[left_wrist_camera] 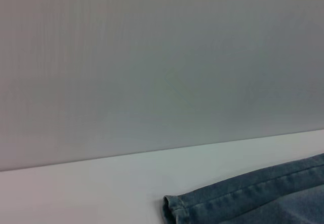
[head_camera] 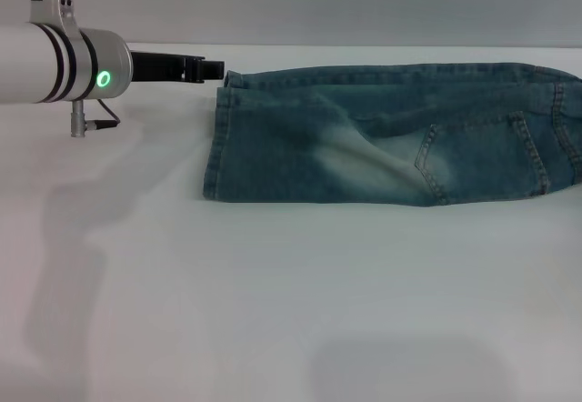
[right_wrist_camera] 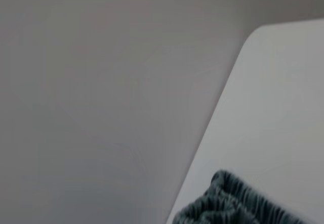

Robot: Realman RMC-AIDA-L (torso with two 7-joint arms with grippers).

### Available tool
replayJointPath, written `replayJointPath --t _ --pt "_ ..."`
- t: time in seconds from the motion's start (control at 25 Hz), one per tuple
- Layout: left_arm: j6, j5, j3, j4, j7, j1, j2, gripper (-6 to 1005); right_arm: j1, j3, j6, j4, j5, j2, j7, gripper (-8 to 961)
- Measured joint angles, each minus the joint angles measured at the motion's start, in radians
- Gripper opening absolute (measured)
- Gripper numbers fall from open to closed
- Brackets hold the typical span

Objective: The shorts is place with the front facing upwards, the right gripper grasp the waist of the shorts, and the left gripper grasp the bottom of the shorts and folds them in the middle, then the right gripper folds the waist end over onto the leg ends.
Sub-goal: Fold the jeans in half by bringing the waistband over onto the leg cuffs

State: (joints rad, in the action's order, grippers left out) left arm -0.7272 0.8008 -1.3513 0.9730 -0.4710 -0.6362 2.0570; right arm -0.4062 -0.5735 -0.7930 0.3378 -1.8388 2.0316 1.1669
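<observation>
Bare table point(head_camera: 273, 311) before shorts point(head_camera: 382, 138) (near side)

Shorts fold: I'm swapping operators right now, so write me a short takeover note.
Left hand: at the far corner of the leg ends; grip can't be judged.
Right hand: out of the head view; its wrist camera sees the gathered waist.
The shorts lie on the white table, apparently already folded lengthwise, legs stacked.
Left: fold the waist end over onto the leg ends.
</observation>
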Motion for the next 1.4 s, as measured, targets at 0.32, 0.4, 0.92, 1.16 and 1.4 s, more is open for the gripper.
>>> replayJointPath --t 0.32,0.4,0.92,1.16,1.4 --pt "0.0 0.0 0.0 0.001 0.0 -0.001 0.001 610 -0.019 -0.026 0.004 -0.024 0.011 -0.015 -0.025 617" --pt "0.0 0.0 0.0 0.001 0.0 0.001 0.002 610 -0.018 -0.026 0.006 -0.025 0.011 -0.016 -0.027 617" --pt "0.001 0.024 -0.001 0.001 0.0 0.005 0.002 608 0.021 -0.02 -0.028 -0.018 0.007 0.004 -0.046 618" --pt "0.0 0.025 -0.001 0.001 -0.001 0.007 0.002 608 0.036 -0.016 -0.05 -0.012 0.004 0.004 -0.049 617" --pt "-0.007 0.041 -0.004 0.002 -0.001 0.008 0.003 607 0.052 -0.014 -0.06 -0.006 0.003 0.01 -0.059 616"
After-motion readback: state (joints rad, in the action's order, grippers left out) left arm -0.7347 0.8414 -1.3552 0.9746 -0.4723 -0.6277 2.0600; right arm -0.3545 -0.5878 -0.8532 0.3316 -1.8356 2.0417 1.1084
